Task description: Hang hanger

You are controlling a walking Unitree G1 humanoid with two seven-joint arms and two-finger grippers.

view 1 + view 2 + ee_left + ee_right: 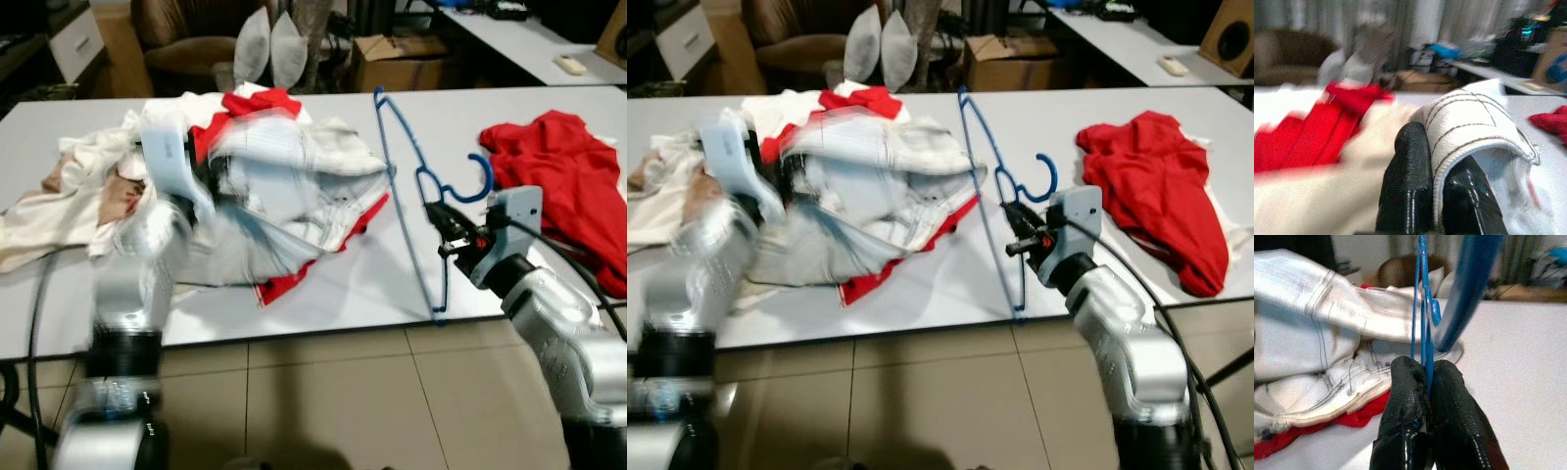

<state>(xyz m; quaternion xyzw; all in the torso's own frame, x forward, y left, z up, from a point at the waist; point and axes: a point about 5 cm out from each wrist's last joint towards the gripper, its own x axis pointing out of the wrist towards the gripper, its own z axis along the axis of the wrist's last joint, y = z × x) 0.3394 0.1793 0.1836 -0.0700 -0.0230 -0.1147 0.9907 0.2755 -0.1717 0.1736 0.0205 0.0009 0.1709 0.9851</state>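
Where the white desk (pixel 323 304) ends at its near edge, bare tabletop lies between the clothes heap (pixel 265 186) and a red garment (pixel 568 176). Blue hanger (pixel 416 186): upright there, pinched by the clenched right gripper (pixel 446 227). Left gripper (pixel 1442 193): grasping a white garment (pixel 1474 122) in the heap.

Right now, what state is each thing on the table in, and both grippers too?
blue hanger: bare, upright, clamped by the right gripper.
white garment: on the pile, hem raised and pinched by the left gripper.
red shirt: crumpled flat on the table.
cream clothes: heaped.
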